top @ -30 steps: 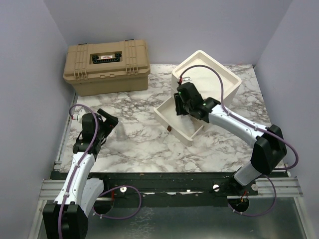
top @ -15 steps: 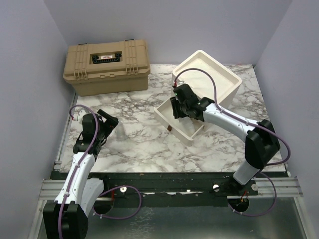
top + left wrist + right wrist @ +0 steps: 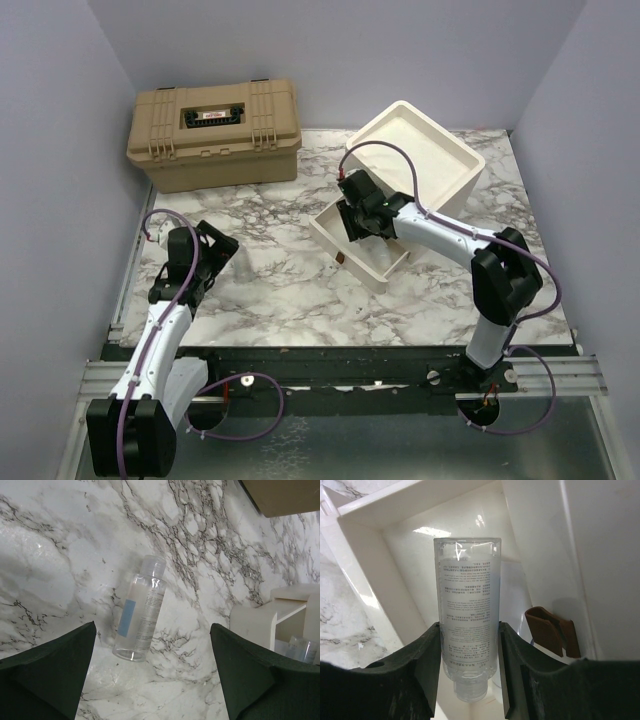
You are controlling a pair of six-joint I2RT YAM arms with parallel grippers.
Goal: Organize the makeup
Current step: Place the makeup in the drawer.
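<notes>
A clear bottle with printed text (image 3: pixel 467 610) is held cap-end away from the camera, and my right gripper (image 3: pixel 469 655) is shut on its sides. It hangs inside the pulled-out cream drawer (image 3: pixel 335 235), where the right gripper (image 3: pixel 362 222) is lowered. A second clear bottle with a blue label (image 3: pixel 140 610) lies on the marble at the left (image 3: pixel 243 262). My left gripper (image 3: pixel 155 680) is open wide just short of it, and nothing is between its fingers (image 3: pixel 50 670). The left gripper (image 3: pixel 222 250) is beside that bottle in the top view.
The cream drawer unit (image 3: pixel 440 150) stands at the back right with its drawer pulled toward the middle. A brown pull tab (image 3: pixel 552 632) sits on the drawer's wall. A tan toolbox (image 3: pixel 215 135) stands shut at the back left. The drawer unit's corner (image 3: pixel 280 620) is to the right of the left gripper.
My right gripper has moved down into the drawer with the bottle still in it. The left arm has hardly moved.
</notes>
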